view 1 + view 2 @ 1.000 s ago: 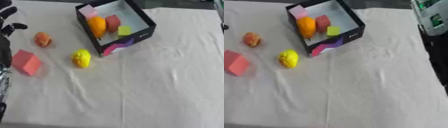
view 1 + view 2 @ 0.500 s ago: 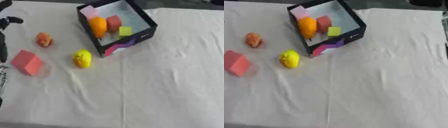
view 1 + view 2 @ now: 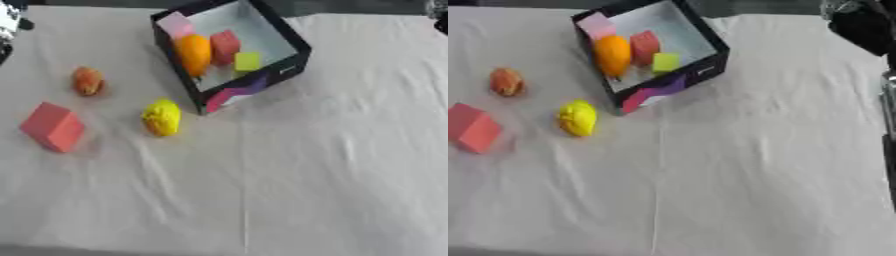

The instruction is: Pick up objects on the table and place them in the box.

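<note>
1. We see a black box [image 3: 294, 55] with a white inside standing at the far middle of the white-clothed table [image 3: 332, 175], turned at an angle.
2. Inside the box we find an orange ball [image 3: 194, 53], a red cube [image 3: 225, 44], a pink block [image 3: 176, 24] at the far corner and a yellow-green cube [image 3: 248, 62].
3. Outside it, on the cloth to the left, lie a yellow lumpy object [image 3: 162, 117] just beside the box's near corner, a small orange-red object [image 3: 87, 81] farther left, and a pink-red block [image 3: 52, 126] nearest the left edge.
4. Our right hand [image 3: 861, 26] shows only as a dark shape at the upper right corner of the right eye view, well apart from the box and from all three loose objects; we cannot tell how its fingers stand, and it has nothing that we can see.
5. A dark and silver piece at the upper left corner of the left eye view may be our left arm; we cannot make out a hand there.
</note>
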### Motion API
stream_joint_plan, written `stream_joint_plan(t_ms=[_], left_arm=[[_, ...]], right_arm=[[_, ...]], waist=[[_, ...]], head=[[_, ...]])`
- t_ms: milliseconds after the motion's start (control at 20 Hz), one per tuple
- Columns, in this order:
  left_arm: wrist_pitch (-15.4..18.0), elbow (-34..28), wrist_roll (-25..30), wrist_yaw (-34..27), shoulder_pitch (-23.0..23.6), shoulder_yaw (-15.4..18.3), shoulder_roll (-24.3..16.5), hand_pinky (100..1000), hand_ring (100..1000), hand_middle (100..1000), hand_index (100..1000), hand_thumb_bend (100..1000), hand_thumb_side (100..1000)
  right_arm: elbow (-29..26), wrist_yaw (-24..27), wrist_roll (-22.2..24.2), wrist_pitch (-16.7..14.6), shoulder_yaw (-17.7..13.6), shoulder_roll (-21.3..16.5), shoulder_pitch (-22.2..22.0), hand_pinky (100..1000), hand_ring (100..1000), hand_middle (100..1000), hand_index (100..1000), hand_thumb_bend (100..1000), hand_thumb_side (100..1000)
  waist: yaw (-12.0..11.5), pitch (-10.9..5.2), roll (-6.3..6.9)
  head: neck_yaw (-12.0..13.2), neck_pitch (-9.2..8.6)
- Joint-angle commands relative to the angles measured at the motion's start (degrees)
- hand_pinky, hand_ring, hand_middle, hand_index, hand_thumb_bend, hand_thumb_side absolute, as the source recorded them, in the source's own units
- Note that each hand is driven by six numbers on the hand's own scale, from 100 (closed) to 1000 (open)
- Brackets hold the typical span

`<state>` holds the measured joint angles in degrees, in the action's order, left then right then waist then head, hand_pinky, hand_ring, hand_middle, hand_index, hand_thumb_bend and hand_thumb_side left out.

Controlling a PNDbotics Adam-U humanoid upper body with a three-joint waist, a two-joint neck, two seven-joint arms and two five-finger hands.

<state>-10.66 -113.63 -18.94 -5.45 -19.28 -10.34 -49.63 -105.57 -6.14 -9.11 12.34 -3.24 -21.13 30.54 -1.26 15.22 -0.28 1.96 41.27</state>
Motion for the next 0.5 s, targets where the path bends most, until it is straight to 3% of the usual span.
stream_joint_plan(t_ms=[50, 100, 150, 300, 500], left_arm=[[-2.40, -0.93, 2.77, 2.93, -0.51, -3.52, -6.30, 744, 882, 823, 871, 521, 533], [-3.25, -0.91, 3.63, 3.79, -0.36, -4.29, -7.70, 744, 882, 823, 871, 521, 533], [-4.14, -0.61, 4.52, 4.68, -0.16, -4.81, -9.15, 773, 887, 821, 865, 591, 463], [-6.56, 0.40, 7.45, 7.61, 0.79, -5.44, -13.91, 800, 892, 823, 854, 674, 369], [-5.08, 2.88, 11.24, 10.70, 2.58, -4.33, -19.59, 811, 893, 814, 831, 742, 258]], right_arm=[[-0.79, 2.87, -2.80, -0.83, 0.61, -0.03, 0.25, 794, 739, 705, 825, 196, 295], [-0.48, 3.73, -3.66, -1.24, 0.96, 0.06, 0.20, 794, 739, 705, 825, 196, 295], [-0.16, 4.63, -4.56, -1.64, 1.39, 0.11, 0.20, 794, 737, 703, 823, 201, 295], [0.66, 7.55, -7.48, -2.81, 2.81, 0.14, 0.36, 792, 736, 702, 822, 202, 297], [1.18, 11.35, -11.23, -3.70, 4.40, -0.12, 0.63, 791, 734, 700, 821, 203, 297]], waist=[[-0.15, -1.22, 0.30], [-0.15, -1.19, 0.30], [-0.12, -1.14, 0.33], [0.14, -0.97, 0.28], [0.62, -0.82, -0.11]], head=[[0.03, 0.13], [0.12, 0.11], [0.27, 0.06], [0.94, -0.07], [1.64, -0.28]])
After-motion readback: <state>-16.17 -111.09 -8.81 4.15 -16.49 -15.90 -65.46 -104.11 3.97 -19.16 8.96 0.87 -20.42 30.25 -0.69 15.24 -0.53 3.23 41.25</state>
